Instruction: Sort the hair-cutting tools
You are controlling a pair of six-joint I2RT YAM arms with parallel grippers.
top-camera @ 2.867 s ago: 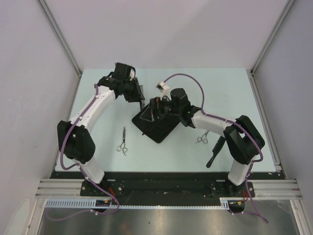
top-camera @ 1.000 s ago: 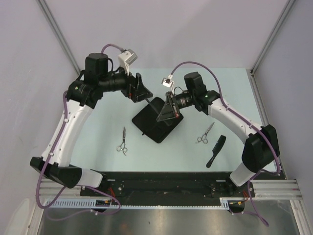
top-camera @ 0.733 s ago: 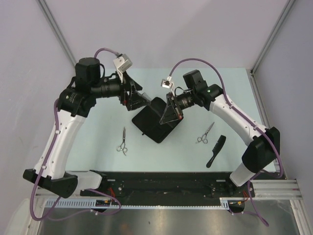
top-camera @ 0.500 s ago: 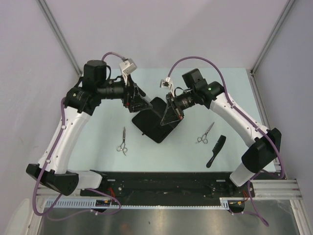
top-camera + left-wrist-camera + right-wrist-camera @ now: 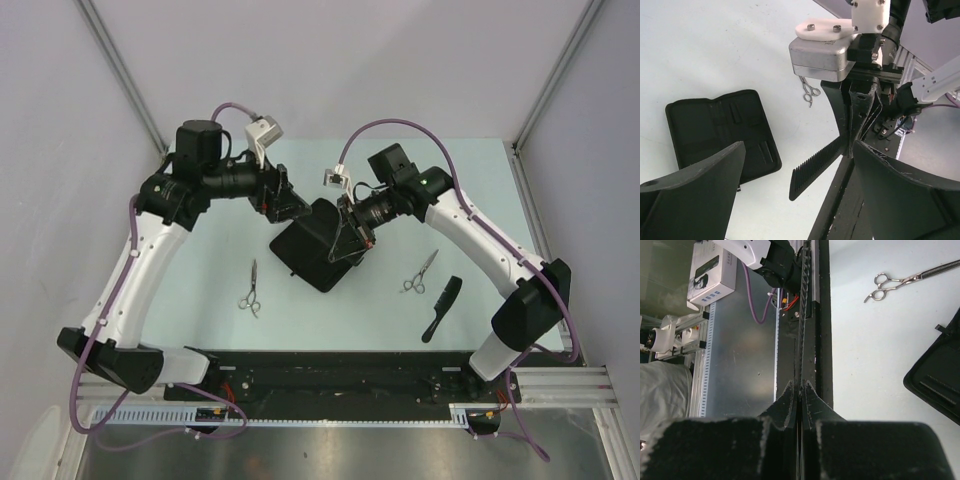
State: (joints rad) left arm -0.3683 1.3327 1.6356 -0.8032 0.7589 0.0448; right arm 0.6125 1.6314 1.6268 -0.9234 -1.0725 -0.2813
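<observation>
Findings, working outward from the right pincer:

1. The right pincer (image 5: 801, 386) is clamped shut on one end of the long comb (image 5: 817, 162), held in the air. The comb's toothed free end points into the gap of the left pincer (image 5: 799, 146). That pincer stands wide and grips nothing. How deep the comb sits in the gap cannot be judged.
2. The case (image 5: 715, 130) lies open on the desk (image 5: 420, 180), below both pincers.
3. The left scissors (image 5: 250, 288), right scissors (image 5: 420, 272) and handled comb (image 5: 441, 308) lie on the desk well apart from both pincers, not yet sorted.

Risks, in my judgement:

- If the right pincer lets go before the left has closed, the comb drops onto the case or desk.
- If the left fingers close on the teeth rather than the spine, the grip may slip or the comb may twist.
- The pincers work very close together. A small misaligned approach could knock the comb askew or bring finger against finger.
</observation>
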